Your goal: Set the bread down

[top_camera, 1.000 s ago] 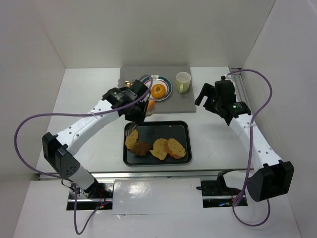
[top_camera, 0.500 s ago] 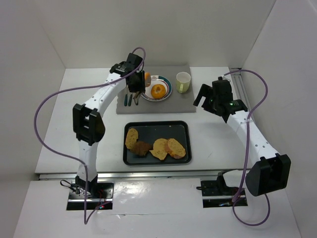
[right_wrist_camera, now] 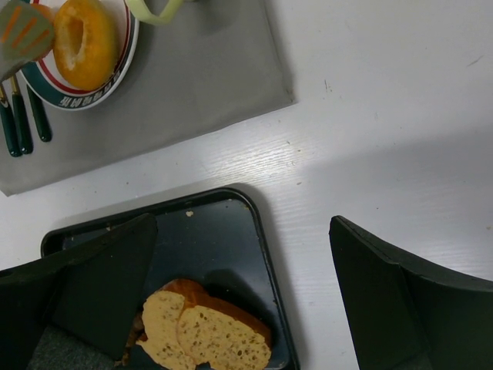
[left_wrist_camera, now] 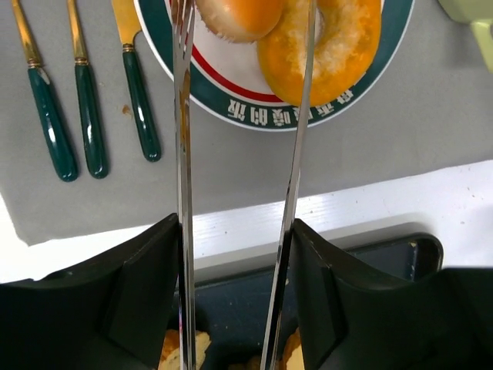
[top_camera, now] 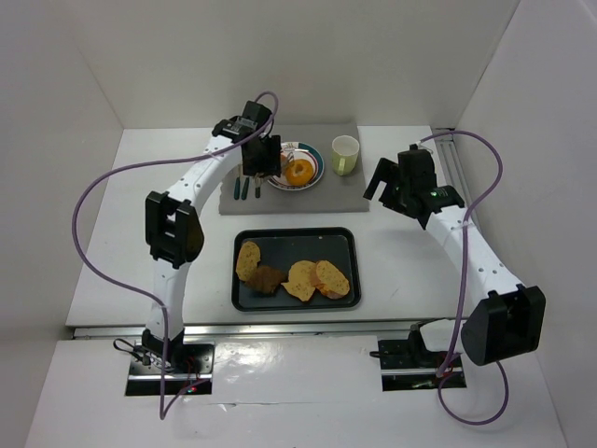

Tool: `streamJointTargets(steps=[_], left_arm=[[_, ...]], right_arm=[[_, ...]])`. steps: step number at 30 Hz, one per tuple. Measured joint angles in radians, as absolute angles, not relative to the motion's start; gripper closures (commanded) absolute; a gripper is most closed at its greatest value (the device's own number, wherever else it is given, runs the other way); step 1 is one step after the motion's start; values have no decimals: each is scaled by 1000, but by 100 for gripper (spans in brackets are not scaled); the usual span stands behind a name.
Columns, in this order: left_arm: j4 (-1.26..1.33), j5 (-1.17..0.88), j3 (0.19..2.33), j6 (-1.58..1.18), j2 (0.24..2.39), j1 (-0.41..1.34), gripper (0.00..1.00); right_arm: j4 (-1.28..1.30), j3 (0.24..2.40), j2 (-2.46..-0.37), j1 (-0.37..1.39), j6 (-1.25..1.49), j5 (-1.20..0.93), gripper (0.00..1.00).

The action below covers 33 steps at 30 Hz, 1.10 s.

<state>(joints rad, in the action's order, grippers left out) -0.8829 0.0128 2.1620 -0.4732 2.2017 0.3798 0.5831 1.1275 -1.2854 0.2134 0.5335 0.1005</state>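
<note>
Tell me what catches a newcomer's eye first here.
The golden ring and glossy roll sit side by side on the green-rimmed plate on the grey mat, with the left tool open right over them. Nearer, a black tray holds speckled toast slices and one dark brown piece.

The ring (left_wrist_camera: 331,46) is golden-orange and the roll (left_wrist_camera: 239,11) glossy orange-brown. Their plate (left_wrist_camera: 231,104) is white with a thin red line and a dark green band of white lettering. The mat (left_wrist_camera: 370,146) is grey, the cutlery handles (left_wrist_camera: 50,127) dark green, the tray (top_camera: 347,239) black, the toast (right_wrist_camera: 219,335) speckled tan and the tabletop (right_wrist_camera: 385,116) white.
</note>
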Motion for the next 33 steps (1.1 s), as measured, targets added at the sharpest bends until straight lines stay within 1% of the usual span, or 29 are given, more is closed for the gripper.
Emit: streamJointTargets(steps=[6, 13, 16, 26, 29, 33], left_arm=[[-888, 34, 2113, -471, 2103, 378, 32], [-887, 86, 2013, -469, 1897, 378, 32], [-889, 106, 1924, -466, 1787, 392, 33], [-909, 147, 1591, -448, 1535, 513, 33], [-893, 188, 1488, -451, 1456, 469, 33], [-841, 332, 1374, -459, 1411, 346, 33]], right_arm=[[583, 1127, -1286, 213, 533, 101, 0], [583, 1127, -1277, 213, 533, 95, 0], [583, 1127, -1263, 213, 533, 94, 0], [586, 1118, -1213, 213, 533, 93, 0], [584, 1114, -1206, 215, 533, 93, 0], [584, 1094, -1204, 220, 533, 86, 0]])
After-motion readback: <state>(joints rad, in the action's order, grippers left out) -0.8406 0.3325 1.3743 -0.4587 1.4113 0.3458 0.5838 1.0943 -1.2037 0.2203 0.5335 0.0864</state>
